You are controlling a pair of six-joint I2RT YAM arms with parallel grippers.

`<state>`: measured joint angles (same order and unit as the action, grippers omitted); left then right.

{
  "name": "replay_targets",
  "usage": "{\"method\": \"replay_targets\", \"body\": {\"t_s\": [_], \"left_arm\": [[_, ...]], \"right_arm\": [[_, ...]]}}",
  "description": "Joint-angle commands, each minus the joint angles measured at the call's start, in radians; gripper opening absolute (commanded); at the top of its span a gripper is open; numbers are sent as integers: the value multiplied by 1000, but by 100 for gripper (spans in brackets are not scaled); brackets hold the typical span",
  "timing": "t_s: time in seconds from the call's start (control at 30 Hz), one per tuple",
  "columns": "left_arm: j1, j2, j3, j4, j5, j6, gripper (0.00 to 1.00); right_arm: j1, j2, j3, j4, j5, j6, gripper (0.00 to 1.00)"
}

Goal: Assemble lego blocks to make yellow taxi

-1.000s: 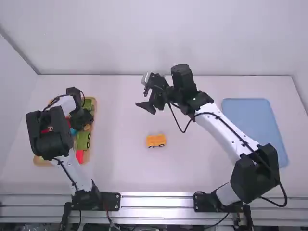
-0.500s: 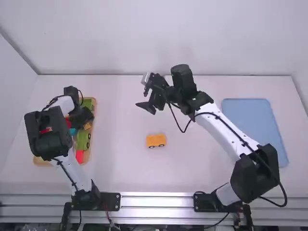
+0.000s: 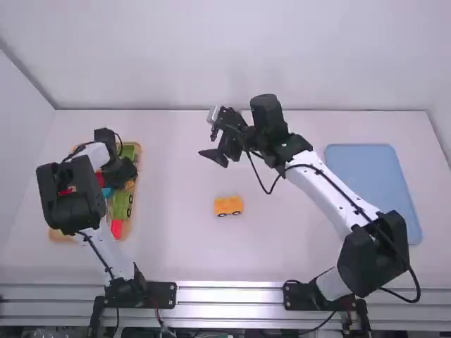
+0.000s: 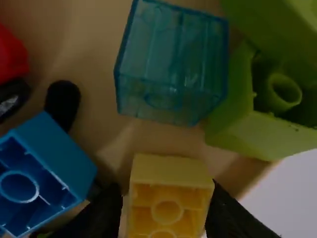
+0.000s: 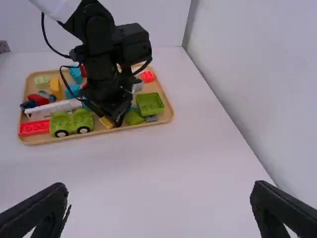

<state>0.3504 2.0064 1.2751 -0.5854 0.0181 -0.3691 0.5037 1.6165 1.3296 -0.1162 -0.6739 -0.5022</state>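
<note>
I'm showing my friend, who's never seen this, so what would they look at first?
Probably the little yellow car, alone near the middle of the white table. Next, perhaps, the tray of bright blocks on the high view's left, with the left gripper down at it. Then the big blue rectangle on the right.

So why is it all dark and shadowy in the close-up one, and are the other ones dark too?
Left wrist view: dim, with shadow on the tray between the blue block and yellow block, maybe because the left arm blocks light; high view: table bright; right wrist view: table bright too.
</note>
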Motion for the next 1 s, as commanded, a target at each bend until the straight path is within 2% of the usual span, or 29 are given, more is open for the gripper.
{"method": "replay_targets", "body": {"t_s": [0.0,0.3,0.43,0.53,0.6,0.73,0.8,0.93,0.97], "left_arm": [[-4,-22,-13,-11,15,27,43],[-10,-22,-13,-65,15,53,38],[-10,-22,-13,-80,15,53,43],[-10,-22,-13,-85,9,53,43],[-10,-22,-13,-85,-12,52,35],[-10,-22,-13,-80,-18,53,27],[-6,-22,-13,-71,-5,60,16],[-1,-25,8,-66,126,162,3],[5,-29,23,-79,145,162,3]], "right_arm": [[0,2,31,-2,-5,4,98],[0,2,31,3,-5,5,98],[0,2,31,3,-5,5,98],[0,1,31,3,-5,6,98],[0,2,31,2,-6,8,98],[0,1,31,2,-6,8,99],[0,2,31,2,-5,6,98],[0,1,31,11,-5,3,98],[0,1,31,24,-6,5,98]]}}
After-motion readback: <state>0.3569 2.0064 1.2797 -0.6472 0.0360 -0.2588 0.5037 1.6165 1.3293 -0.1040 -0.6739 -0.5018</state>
